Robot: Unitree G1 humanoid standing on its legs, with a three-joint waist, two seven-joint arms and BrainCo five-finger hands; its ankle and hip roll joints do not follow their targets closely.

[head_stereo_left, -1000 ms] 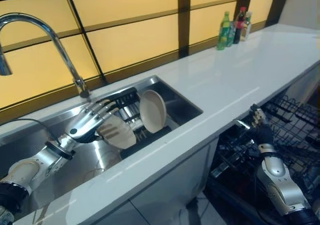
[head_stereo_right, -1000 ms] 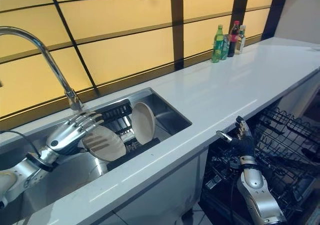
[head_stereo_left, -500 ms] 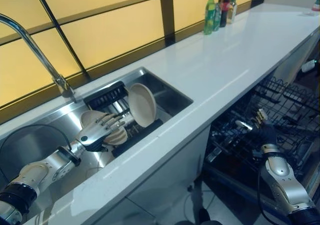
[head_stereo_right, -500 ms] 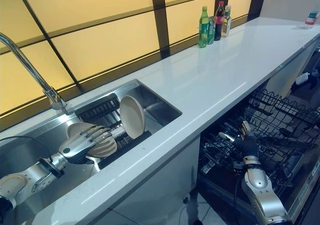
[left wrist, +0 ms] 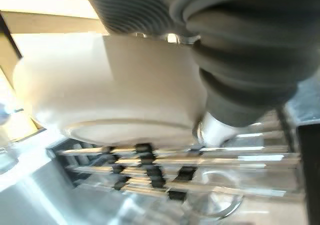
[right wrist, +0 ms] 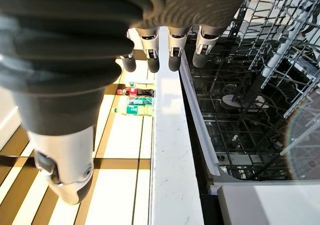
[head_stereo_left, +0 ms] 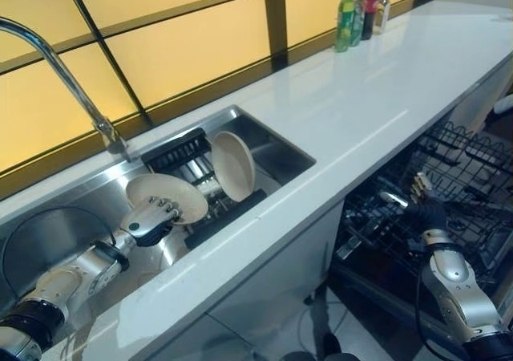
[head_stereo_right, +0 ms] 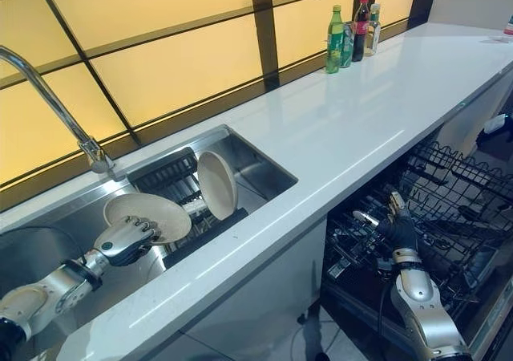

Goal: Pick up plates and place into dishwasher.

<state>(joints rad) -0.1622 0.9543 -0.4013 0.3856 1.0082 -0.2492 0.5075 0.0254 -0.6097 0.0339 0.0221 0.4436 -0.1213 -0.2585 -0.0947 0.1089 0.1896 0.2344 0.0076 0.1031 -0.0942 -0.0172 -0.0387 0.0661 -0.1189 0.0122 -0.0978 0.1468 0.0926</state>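
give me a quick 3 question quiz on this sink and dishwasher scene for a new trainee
1. True or false: the left hand has its fingers curled on a beige plate over the sink.
2. Where is the second plate? A) flat on the countertop B) standing on edge in the sink rack C) in the dishwasher rack
3. Fill in: the right hand hangs over the open ______ rack, holding nothing.

Key:
1. True
2. B
3. dishwasher
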